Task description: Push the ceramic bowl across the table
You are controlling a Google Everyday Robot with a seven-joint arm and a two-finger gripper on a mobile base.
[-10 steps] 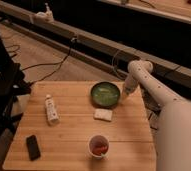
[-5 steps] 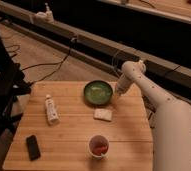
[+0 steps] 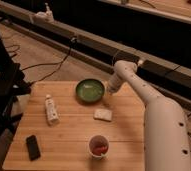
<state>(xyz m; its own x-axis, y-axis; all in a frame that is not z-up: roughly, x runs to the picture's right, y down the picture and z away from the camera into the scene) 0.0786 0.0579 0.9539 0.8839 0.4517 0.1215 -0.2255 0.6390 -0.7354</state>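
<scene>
Camera view: one ceramic bowl point(image 3: 90, 90), one tool point(image 3: 109, 91) beside.

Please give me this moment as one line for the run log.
phase: pushing | gripper: at right rim of ceramic bowl | bowl: upright on table, far side | progress: push underway

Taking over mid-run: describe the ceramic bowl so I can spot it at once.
Start at the square wooden table; look along its far edge, near the middle. The ceramic bowl sits there, with the end effector at its right rim. It is the only green item and the widest dish, unlike the small white cup near the front.
</scene>
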